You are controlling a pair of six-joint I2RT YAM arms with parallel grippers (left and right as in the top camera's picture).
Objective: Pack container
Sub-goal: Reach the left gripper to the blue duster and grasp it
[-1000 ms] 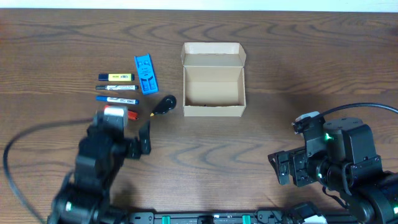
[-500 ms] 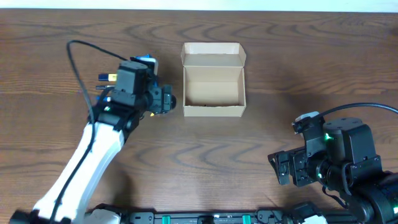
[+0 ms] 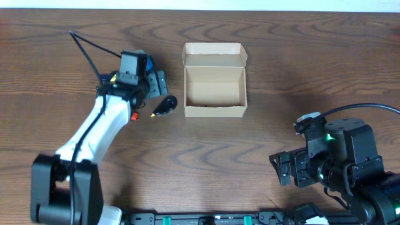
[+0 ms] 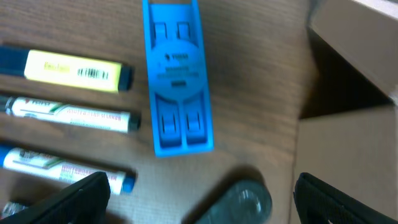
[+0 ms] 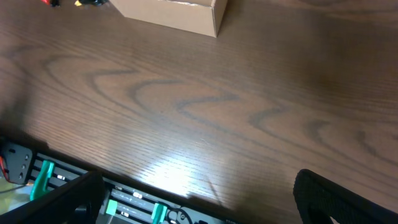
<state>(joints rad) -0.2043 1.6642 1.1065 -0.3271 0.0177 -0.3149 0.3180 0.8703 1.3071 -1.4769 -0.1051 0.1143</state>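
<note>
Overhead: the box (image 3: 214,94) sits open and empty at the table's middle-rear, its flap lid folded back. The left gripper (image 3: 156,84) hovers just left of it over a cluster of small items, jaws wide and holding nothing. A black item (image 3: 166,104) lies between the cluster and the box's front-left corner. The right gripper (image 3: 284,169) is parked near the front right, well apart from everything, also wide open and empty.

Left wrist: a blue piece (image 4: 178,81) lies lengthwise straight ahead, with a yellow pen (image 4: 71,70) and two white markers (image 4: 68,114) side by side to its left. The box wall fills the right edge. The fingers (image 4: 74,199) straddle the black item at the bottom, touching nothing.

Right wrist: mostly bare table (image 5: 205,106), a corner of the box at the top; nothing lies between the spread fingers.

Judged from this, packing has not begun: the step is the approach to a first pick. Next the left arm should settle on one item, descend, close across its narrow width, then lift clear of the box wall.
</note>
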